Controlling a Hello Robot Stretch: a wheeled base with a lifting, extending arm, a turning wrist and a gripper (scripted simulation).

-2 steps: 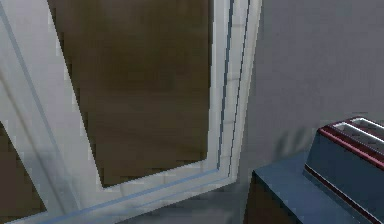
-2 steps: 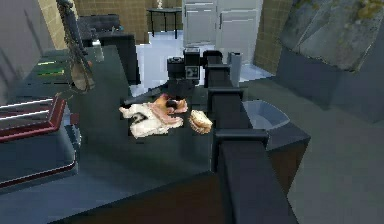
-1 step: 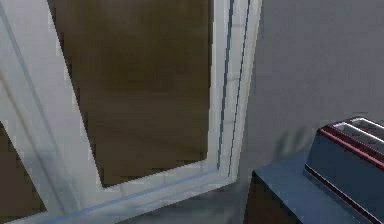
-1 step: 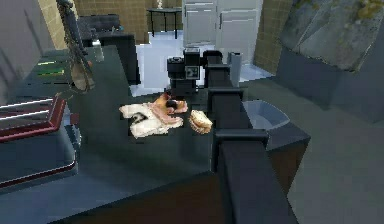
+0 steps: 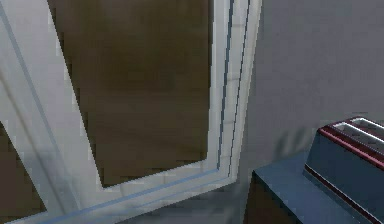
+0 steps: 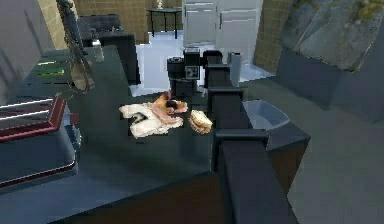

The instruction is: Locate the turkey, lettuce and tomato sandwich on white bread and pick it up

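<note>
On the dark countertop [image 6: 120, 160] in the arm side view lies a small tan and white piece [image 6: 200, 121] that looks like bread, right beside the arm's dark bar [image 6: 235, 150]. To its left sprawls a larger pale, lumpy thing [image 6: 148, 120] with a brownish bit [image 6: 178, 103] at its far end. The gripper [image 6: 182, 82] stands at the arm's far end, above these things in the picture. With them lying on the counter by it, I cannot tell whether it holds anything.
A dark toaster with red trim [image 6: 30, 115] sits at the counter's left, and again at the forward view's lower right [image 5: 350, 150]. A grey bin [image 6: 262, 113] stands right of the arm. White doors [image 6: 220, 20] and a dark table [image 6: 165, 15] lie beyond. A white-framed window [image 5: 150, 100] is ahead.
</note>
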